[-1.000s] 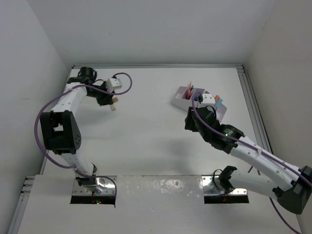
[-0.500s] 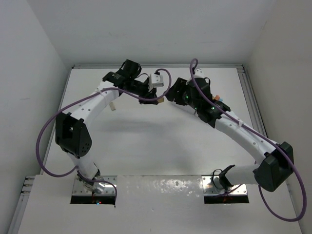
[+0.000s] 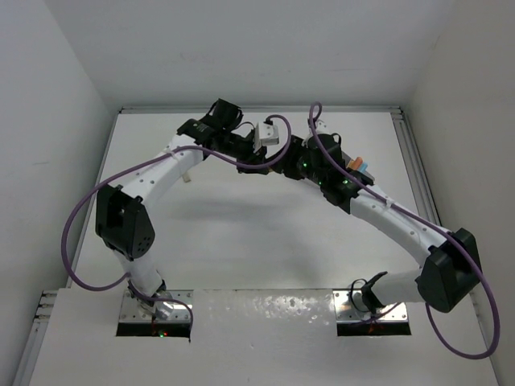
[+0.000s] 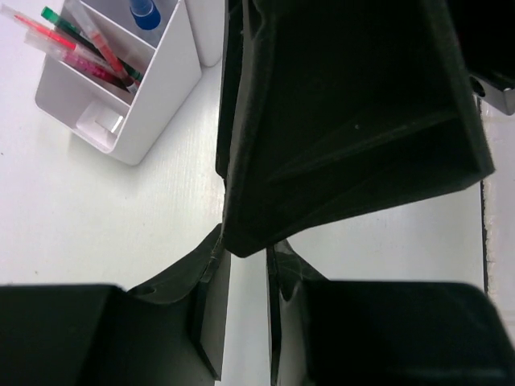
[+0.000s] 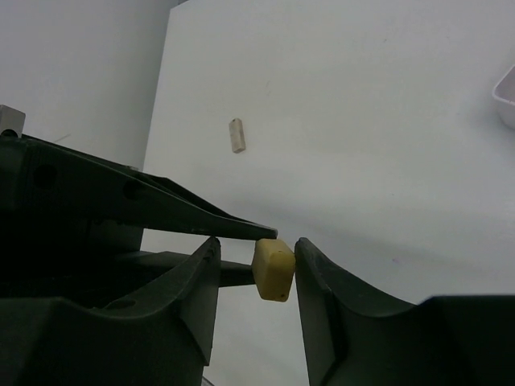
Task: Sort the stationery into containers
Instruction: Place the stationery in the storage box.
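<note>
Pinching a yellow eraser [image 5: 273, 269] with the left claw [image 4: 246, 277] above the worktop [image 5: 362, 121]; flanking it with the right claw [image 5: 257, 251], spread, not yet clamped.

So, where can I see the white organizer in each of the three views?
Top external: the organizer is at the far right of centre, mostly hidden behind the right arm; only its right end shows.
Left wrist: upper left, with pens and a blue cap inside.
Right wrist: only a white corner at the right edge.
Shared landmark: the right gripper, in view in all three.
</note>
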Motion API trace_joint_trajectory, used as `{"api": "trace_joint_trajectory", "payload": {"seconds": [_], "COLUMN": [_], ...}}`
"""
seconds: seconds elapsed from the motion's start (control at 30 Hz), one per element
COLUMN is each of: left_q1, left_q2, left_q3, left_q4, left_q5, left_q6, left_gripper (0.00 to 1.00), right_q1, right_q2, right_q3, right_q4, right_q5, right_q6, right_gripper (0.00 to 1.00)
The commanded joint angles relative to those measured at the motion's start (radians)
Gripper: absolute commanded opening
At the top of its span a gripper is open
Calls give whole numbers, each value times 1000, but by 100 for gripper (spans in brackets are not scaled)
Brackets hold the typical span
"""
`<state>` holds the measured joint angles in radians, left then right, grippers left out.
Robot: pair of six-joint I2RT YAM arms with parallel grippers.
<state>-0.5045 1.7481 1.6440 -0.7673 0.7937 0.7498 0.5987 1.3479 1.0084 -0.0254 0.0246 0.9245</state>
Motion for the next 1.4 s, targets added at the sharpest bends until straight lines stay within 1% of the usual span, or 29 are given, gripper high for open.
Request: {"api": "trace_joint_trajectory", "payload": {"seconds": [0.0,0.03,0.13,0.17,0.2,0.23,0.33,0.37,0.4,0.43,0.47,0.5,0.53,0.57,0.6,0.67,0.7,0.73,0.77,0.8,0.83,0.9,0.93,0.97,1.1,1.17,1.23,1.27,1.37], "left_q1": [-6,-6,-9,-9,-12,-12,-16,-14,-16,-16,-9,1,12,47,67,127,145,165,199,214,248,282,322,342,431,461,477,492,504], "left_q2": [1,-1,1,2,2,2,5,5,7,5,2,2,-5,-9,-10,-21,-30,-30,-33,-38,-39,-44,-45,-48,-56,-47,-27,-19,11], "left_q3": [39,40,43,45,46,50,59,63,65,66,68,68,68,66,63,56,48,42,25,13,-13,-38,-65,-79,-168,-199,-217,-223,-242], "left_q4": [31,28,25,23,26,23,22,26,34,36,34,27,25,25,32,52,83,98,114,141,169,192,209,218,269,275,275,278,286], "left_q5": [13,13,13,13,12,10,7,-8,-28,-43,-75,-83,-85,-80,-76,-114,-146,-181,-273,-327,-426,-506,-548,-554,-565,-603,-634,-640,-649], "left_q6": [-12,-12,-12,-10,-10,-10,-15,-36,-52,-76,-82,-84,-99,-107,-119,-180,-238,-265,-285,-303,-340,-395,-412,-427,-483,-484,-481,-480,-480], "left_gripper": [0,0,0,0,0,0,0,6,39,66,82,99,100,100,100,100,100,100,100,100,100,100,100,100,100,100,100,99,96], "right_q1": [9,7,7,9,6,6,7,3,1,-5,-17,-25,-36,-59,-74,-126,-146,-164,-198,-214,-255,-298,-319,-362,-454,-502,-531,-539,-554], "right_q2": [7,7,7,7,5,4,-4,-15,-42,-64,-87,-143,-173,-199,-226,-295,-315,-344,-352,-355,-349,-334,-313,-305,-244,-213,-170,-156,-99], "right_q3": [-8,-10,-16,-19,-21,-21,-21,-18,-17,-14,-10,-8,-4,-2,1,-7,-14,-40,-56,-69,-86,-97,-105,-108,-142,-136,-137,-136,-116], "right_q4": [67,62,64,67,71,73,64,52,-2,-37,-79,-155,-197,-276,-315,-390,-456,-485,-507,-539,-562,-568,-559,-547,-444,-418,-357,-317,-297], "right_q5": [-17,-17,-11,-12,-12,-12,-11,17,41,76,163,207,248,329,366,435,499,536,569,599,638,634,612,591,465,410,368,316,294], "right_q6": [25,28,33,34,34,34,24,16,5,-30,-51,-73,-123,-147,-165,-205,-219,-228,-242,-262,-268,-285,-286,-288,-297,-288,-300,-306,-314], "right_gripper": [40,40,29,23,8,1,0,0,0,0,0,0,0,0,0,0,0,0,0,0,0,0,0,0,0,0,0,0,0]}}
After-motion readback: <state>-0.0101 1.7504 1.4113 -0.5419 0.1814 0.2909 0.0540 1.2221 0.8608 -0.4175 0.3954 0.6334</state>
